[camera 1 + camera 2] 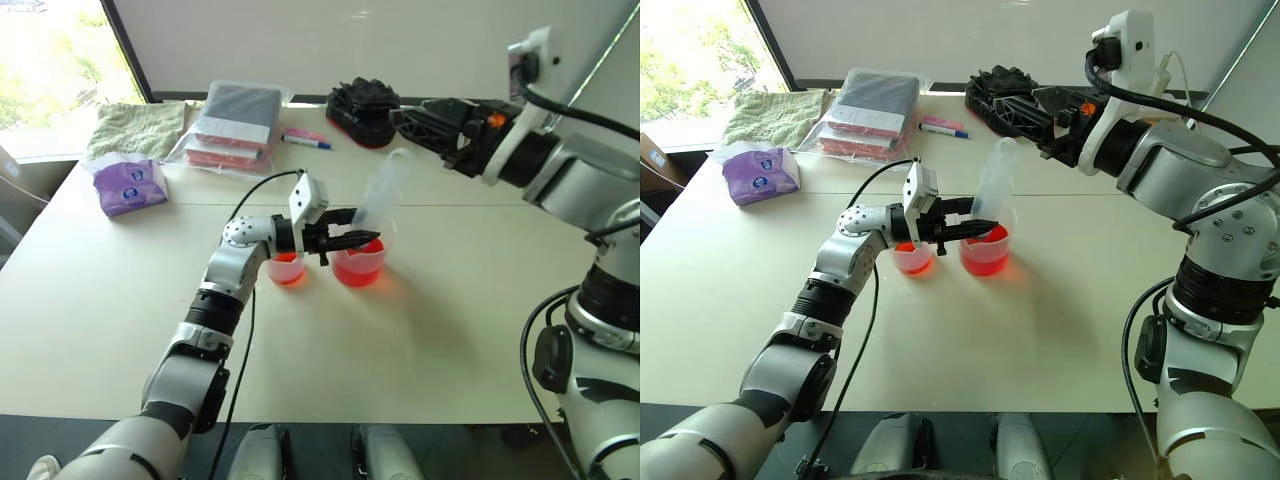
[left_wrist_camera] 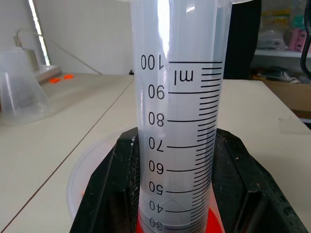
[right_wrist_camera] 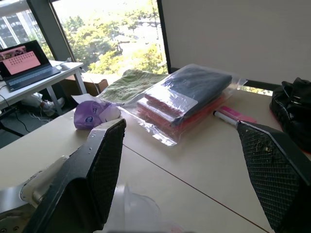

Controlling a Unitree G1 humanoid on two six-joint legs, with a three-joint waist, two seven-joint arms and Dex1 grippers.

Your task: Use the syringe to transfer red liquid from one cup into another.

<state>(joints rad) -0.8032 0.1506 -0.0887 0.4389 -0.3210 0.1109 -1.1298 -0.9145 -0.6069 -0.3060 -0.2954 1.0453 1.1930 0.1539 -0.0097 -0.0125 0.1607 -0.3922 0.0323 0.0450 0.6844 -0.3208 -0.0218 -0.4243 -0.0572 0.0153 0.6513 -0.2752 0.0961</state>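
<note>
Syringe: clear graduated barrel, clamped low down between the black fingers of the left hand, standing tilted with its lower end inside the larger cup. Upper end leans toward the right hand.

Larger cup: on the surface, holding red liquid. Smaller cup: just beside it on the robot's left, red at its bottom.

Right hand: fingers wide apart, holding nothing, raised above and behind the syringe's top.

Step in hand, as judged: drawing liquid up. To do it well, the left hand should hold the barrel steady with the tip submerged, while the right hand comes down squarely onto the plunger end and pulls along the barrel's axis, slowly, so the cup is not tipped or dragged.

Hard to make out:
- Syringe tip, hidden below the left fingers and the cup rim.
- Plunger and its handle; the barrel top is pale and blends with the surface.
- Fill level; the left wrist view shows red at the very foot of the scale, but whether it is inside the barrel or behind it cannot be told.
- Depth of liquid in the smaller cup.
</note>
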